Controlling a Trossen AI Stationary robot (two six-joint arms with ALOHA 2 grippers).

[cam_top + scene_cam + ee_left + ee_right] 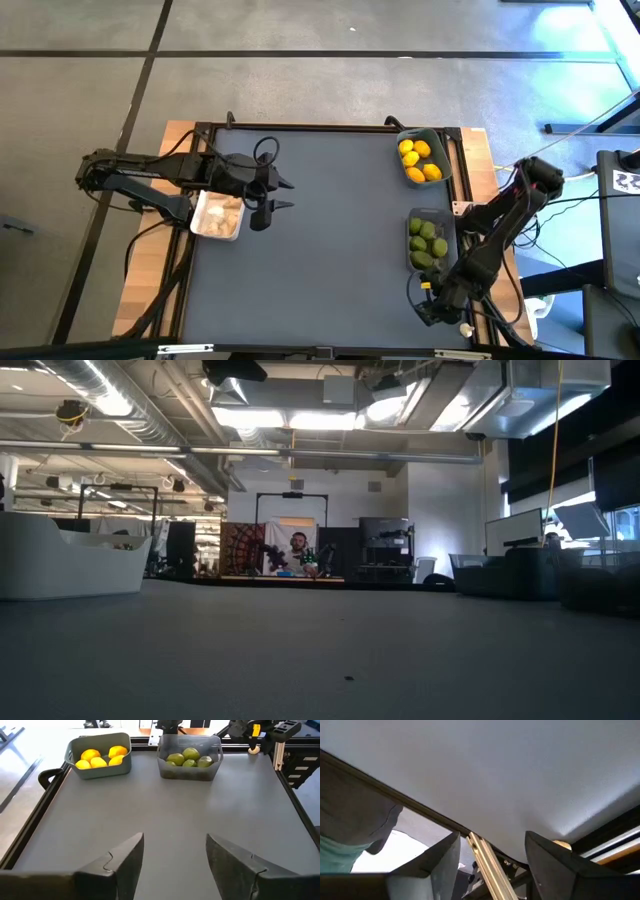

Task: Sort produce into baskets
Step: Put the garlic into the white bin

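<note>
Step in hand: sorting looks close to finished; one loose garlic bulb lies on the table at the near right corner, and every other piece in sight sits in a basket
Left gripper (pixel 282 194): hovers over the table just beside the white basket (pixel 217 216), fingers apart with nothing between them, pointing toward the table's middle
Right gripper (pixel 432 305): moving at the near right corner of the table, beside the dark grey basket (pixel 429 240); its own wrist view shows the fingers apart and empty
Lemons (pixel 418 161): five, yellow-orange, all in the blue-grey basket (pixel 424 158) at the far right corner
Limes (pixel 427 242): about six counted from above, green, packed in the dark grey basket on the right edge; the left wrist view shows only five tops
Garlic bulbs (pixel 218 213): off-white, all but one heaped in the white basket at the left edge; partly hidden under the left arm, so the count cannot be told, perhaps three or four
Baskets: three, one kind of produce in each, none mixed
Next move, as a judgement: once the loose garlic bulb is in the white basket, both arms need only draw back clear of the baskets; a check for a stray piece hidden under the left arm would be prudent
</note>
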